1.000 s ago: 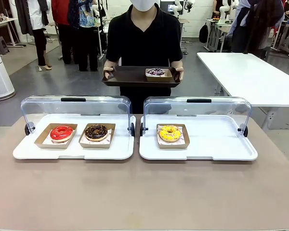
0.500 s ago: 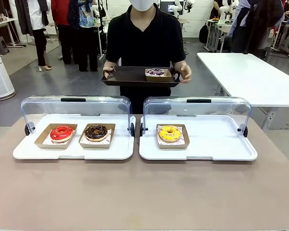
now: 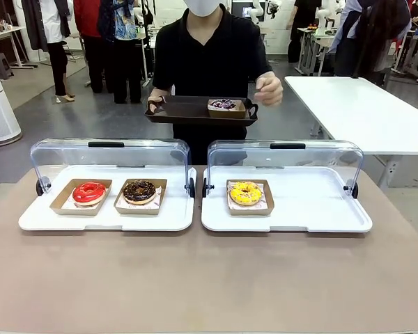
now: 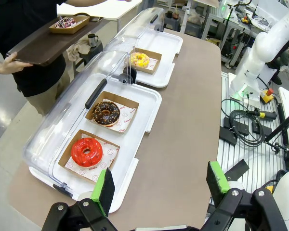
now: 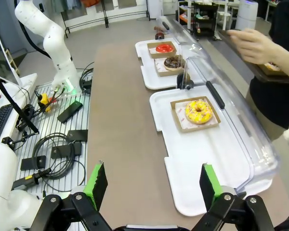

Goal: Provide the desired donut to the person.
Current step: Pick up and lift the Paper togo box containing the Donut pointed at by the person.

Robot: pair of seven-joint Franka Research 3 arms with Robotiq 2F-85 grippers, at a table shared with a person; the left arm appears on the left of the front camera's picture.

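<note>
The person (image 3: 209, 56) in a black shirt stands across the table, holding a dark tray (image 3: 184, 111) with one hand. On it sits a boxed purple-iced donut (image 3: 224, 104). The person's other hand (image 3: 268, 89) is raised beside the tray. A red donut (image 3: 89, 192) and a chocolate donut (image 3: 139, 191) lie in boxes on the left white tray (image 3: 104, 221). A yellow donut (image 3: 246, 193) lies on the right white tray (image 3: 313, 209). My left gripper (image 4: 160, 185) hangs open above the table's near edge, by the red donut (image 4: 86, 151). My right gripper (image 5: 151, 185) is open too, well short of the yellow donut (image 5: 198, 111).
Both white trays have clear lids (image 3: 285, 160) standing open along their far side. Bare brown tabletop (image 3: 209, 278) stretches between me and the trays. A white table (image 3: 362, 111) stands at the back right, and bystanders stand behind the person.
The person's hand at picture right has let go of the dark tray and risen beside it. The tray shifted slightly left, now held by one hand.
</note>
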